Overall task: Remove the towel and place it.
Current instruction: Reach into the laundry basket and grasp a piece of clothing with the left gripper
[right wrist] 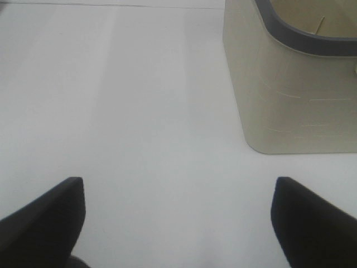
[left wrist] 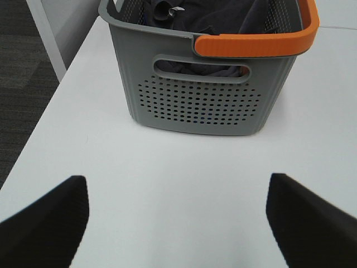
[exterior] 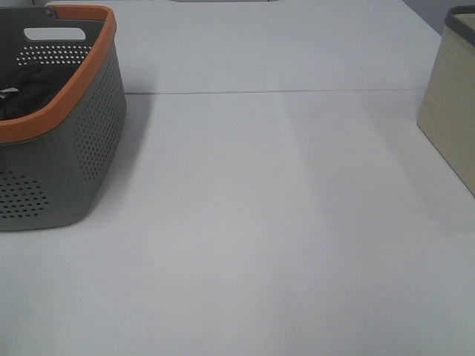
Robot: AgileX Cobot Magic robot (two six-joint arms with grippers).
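Nothing here is showing text, numbers or signs clear enough to read. The small white tag [left wrist: 175, 10] on the towel [left wrist: 223, 17] is appearing too small and blurred to tell any letters. The walls of the grey basket [left wrist: 195, 106] are showing small holes and handle slots, and those of the beige bin [right wrist: 290, 106] plain surfaces only.

One table [exterior: 260, 222]. Two containers on it: one grey basket [exterior: 82, 148], one beige bin [exterior: 453, 111]. One dark towel [exterior: 26, 93] in the basket. Two handle slots [left wrist: 201, 70] on the basket. Two grippers: one left gripper [left wrist: 178, 223], one right gripper [right wrist: 178, 223], each showing two black fingers [left wrist: 44, 223], four in all
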